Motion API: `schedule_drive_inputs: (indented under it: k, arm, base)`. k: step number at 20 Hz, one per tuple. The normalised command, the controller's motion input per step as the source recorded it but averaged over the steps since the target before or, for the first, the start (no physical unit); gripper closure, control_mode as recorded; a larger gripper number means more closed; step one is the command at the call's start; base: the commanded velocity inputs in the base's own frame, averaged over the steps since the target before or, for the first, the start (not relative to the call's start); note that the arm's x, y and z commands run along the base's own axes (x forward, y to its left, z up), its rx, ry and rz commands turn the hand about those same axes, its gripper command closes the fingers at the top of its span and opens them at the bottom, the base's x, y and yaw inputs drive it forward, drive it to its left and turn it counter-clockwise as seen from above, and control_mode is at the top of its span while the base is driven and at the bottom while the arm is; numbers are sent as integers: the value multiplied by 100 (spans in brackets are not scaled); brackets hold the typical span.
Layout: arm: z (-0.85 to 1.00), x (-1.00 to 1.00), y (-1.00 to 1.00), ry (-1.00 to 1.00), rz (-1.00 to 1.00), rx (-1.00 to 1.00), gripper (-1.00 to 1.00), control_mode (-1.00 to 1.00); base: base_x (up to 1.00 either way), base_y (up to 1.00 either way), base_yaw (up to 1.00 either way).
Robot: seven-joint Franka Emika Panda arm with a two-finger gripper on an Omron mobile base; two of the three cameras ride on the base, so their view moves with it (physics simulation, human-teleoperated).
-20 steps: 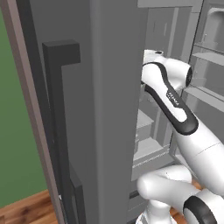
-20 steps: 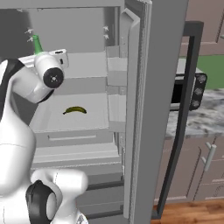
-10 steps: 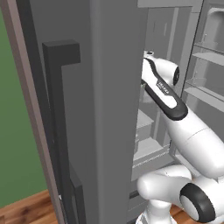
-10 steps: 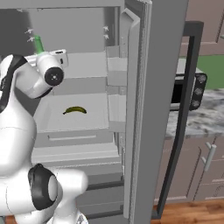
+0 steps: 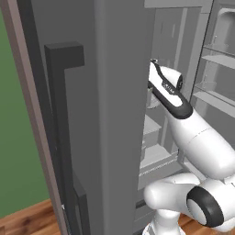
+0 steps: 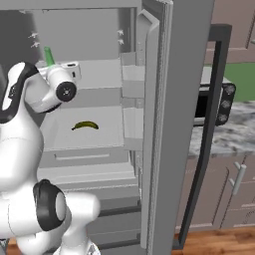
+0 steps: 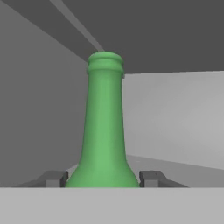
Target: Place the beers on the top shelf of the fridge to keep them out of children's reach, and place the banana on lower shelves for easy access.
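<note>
A green beer bottle [image 7: 104, 131] stands upright between my gripper's [image 7: 103, 179] two dark fingertips [image 7: 54, 178], which are shut on its body. Its green neck [image 6: 49, 56] rises above my hand inside the open fridge [image 6: 154, 124], at the left of the top shelf [image 6: 102, 72]. I cannot tell whether the bottle's base touches the shelf. The banana [image 6: 84, 125] lies flat on a lower shelf [image 6: 107, 135], below and right of my hand. The second beer is out of view.
The open left fridge door [image 5: 92, 119] with its dark bar handle stands close beside my arm. The right door [image 6: 164, 149] with its racks juts out. Beyond it are a microwave [image 6: 214, 102] on a marble counter [image 6: 226, 139] and brown cabinets.
My arm has bent upward at the elbow, and my hand with the green bottle has shifted slightly down and right inside the fridge. The banana lies as before.
</note>
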Motion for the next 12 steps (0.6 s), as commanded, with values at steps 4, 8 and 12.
schedule_drive_inputs:
  k: [4,8,12]
  arm:
    - [-16,21,1,0,0,0,100,-100]
    - [-2,24,7,0,0,2,100,-100]
    - [0,23,12,-1,0,5,100,-100]
  base:
    - [0,0,0]
    - [0,0,0]
    - [0,0,0]
